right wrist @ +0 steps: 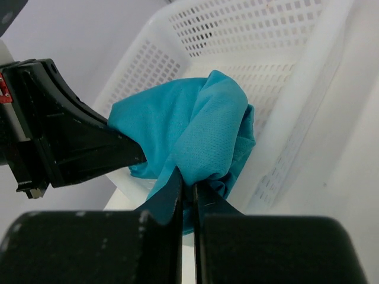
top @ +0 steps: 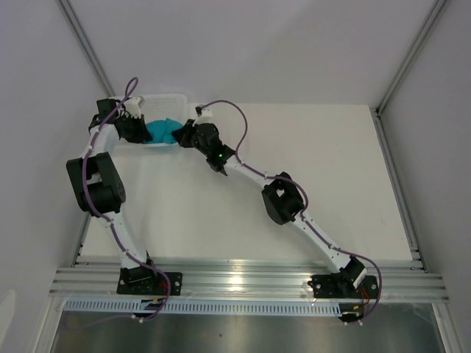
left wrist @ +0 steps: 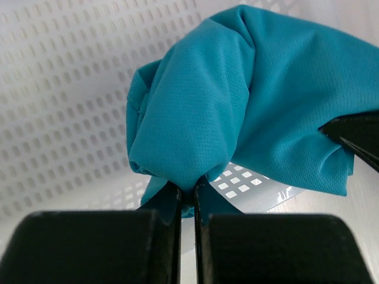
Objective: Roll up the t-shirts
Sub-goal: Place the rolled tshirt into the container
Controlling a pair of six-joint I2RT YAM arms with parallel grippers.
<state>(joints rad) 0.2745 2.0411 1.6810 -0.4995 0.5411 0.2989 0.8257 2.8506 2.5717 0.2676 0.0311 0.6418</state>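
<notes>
- The left gripper (left wrist: 188,192) has its two black fingers drawn almost together, with only a thin slit between them. A pinch of teal cloth is clamped in that slit.
- The right gripper (right wrist: 188,183) is closed the same way, its flat black fingers nipping a fold at the lower edge of the same cloth.
- The t-shirt (left wrist: 237,106) is a bunched, rounded lump held between the two grippers. Its fabric is a fine knit dotted with tiny pinholes, matte, and falls in soft, thick folds.
- The bundle hangs inside the basket (right wrist: 237,29), at the far left corner of the table (top: 331,184).
- The basket is white plastic. Its slanted walls and floor are pierced with rows of small rectangular slots, and it has a smooth, thick rim.
- From above, the teal shows as a small patch between the two black wrists.
- The table top is flat, matte white and rectangular.
- A ribbed aluminium rail (top: 243,279) runs along its near edge and carries both arm bases.
- Purple cables (top: 99,187) run along the arms.
- Plain pale walls (top: 243,44) enclose the table, with grey metal struts running up the corners.
</notes>
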